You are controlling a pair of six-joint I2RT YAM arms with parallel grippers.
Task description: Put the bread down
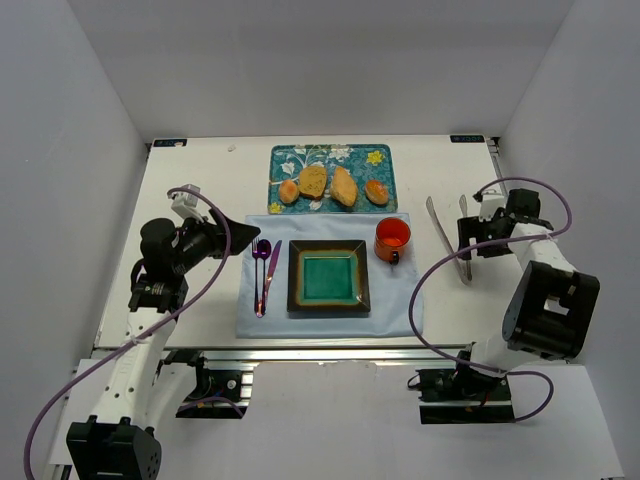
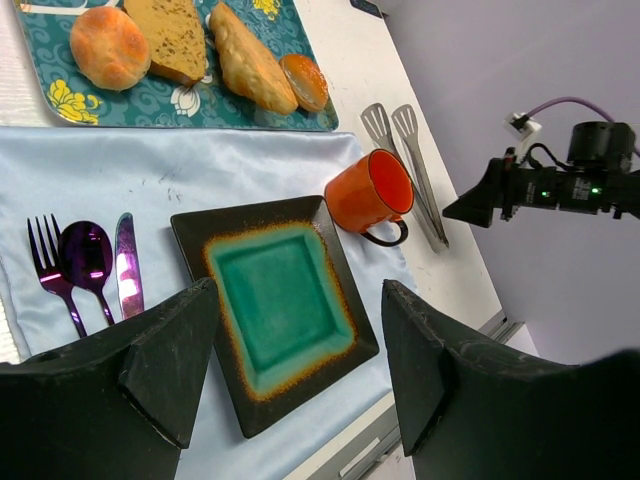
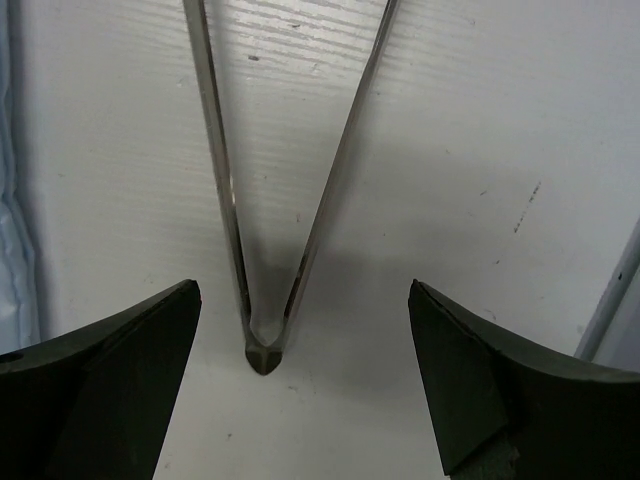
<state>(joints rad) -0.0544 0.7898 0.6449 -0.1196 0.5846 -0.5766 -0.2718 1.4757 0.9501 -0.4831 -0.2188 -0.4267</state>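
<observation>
Several breads lie on a blue floral tray (image 1: 385, 172) at the back: a round bun (image 1: 288, 191), a brown slice (image 1: 313, 180), a long loaf (image 1: 343, 186) and a small glazed bun (image 1: 377, 190). They also show in the left wrist view, with the slice (image 2: 172, 35) and the loaf (image 2: 250, 60). A square teal plate (image 1: 329, 277) with a dark rim lies empty on the cloth. Metal tongs (image 1: 448, 235) lie on the table to the right. My right gripper (image 3: 305, 370) is open, its jaws either side of the tongs' hinge end (image 3: 263, 350). My left gripper (image 2: 300, 360) is open and empty, left of the plate (image 2: 275, 300).
A light blue cloth (image 1: 400, 310) lies under the plate. An orange mug (image 1: 392, 239) stands at the plate's far right corner. A purple fork, spoon and knife (image 1: 262, 275) lie left of the plate. White walls close in both sides.
</observation>
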